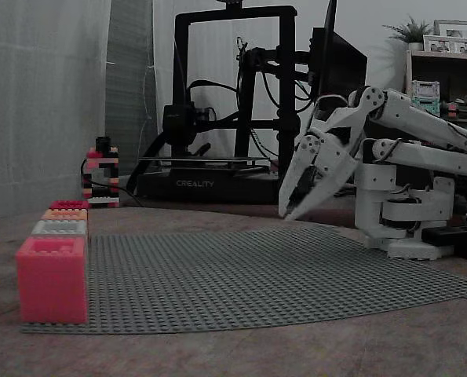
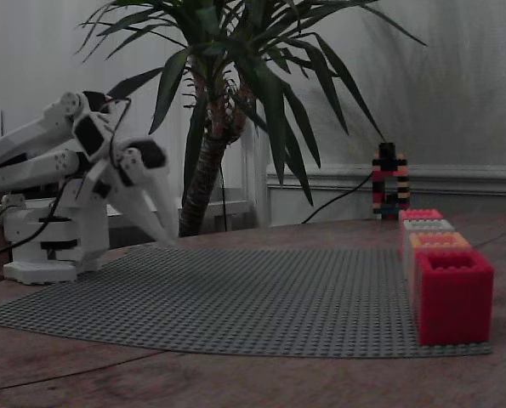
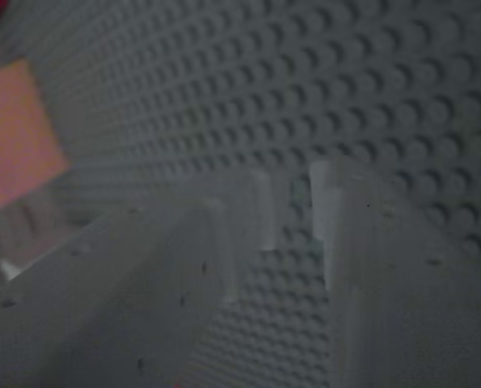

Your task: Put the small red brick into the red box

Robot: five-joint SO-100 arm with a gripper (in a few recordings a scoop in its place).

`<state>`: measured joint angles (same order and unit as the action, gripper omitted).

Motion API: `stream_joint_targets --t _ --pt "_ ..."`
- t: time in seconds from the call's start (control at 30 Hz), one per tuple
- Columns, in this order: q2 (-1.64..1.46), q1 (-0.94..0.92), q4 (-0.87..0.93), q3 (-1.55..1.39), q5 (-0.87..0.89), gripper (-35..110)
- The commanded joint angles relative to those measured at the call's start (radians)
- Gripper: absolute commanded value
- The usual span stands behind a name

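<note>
A white robot arm (image 1: pixel 421 153) stoops over one edge of a grey studded baseplate (image 1: pixel 257 275) on the brown worktop (image 1: pixel 233 353), its jaws slightly spread above the studs, with only baseplate showing between them. Along the baseplate's opposite edge stand 4 open-topped brick boxes in a row: a red box (image 1: pixel 52 279) at one end, then a grey box (image 1: pixel 59 228), an orange box (image 1: pixel 64 214) and another red box (image 2: pixel 452 293).

An open-topped red box (image 1: pixel 51 281) stands upright on the corner of the grey studded baseplate (image 1: pixel 257 275), a little apart from a grey box (image 1: pixel 60 228).
</note>
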<state>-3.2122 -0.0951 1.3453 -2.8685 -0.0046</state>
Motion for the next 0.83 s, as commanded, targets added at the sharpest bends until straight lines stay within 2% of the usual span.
stream_joint_targets --t 0.0,0.8 --pt "-0.009 -0.002 0.035 0.002 0.005 0" --pt "-0.009 0.058 0.058 0.008 0.054 0"
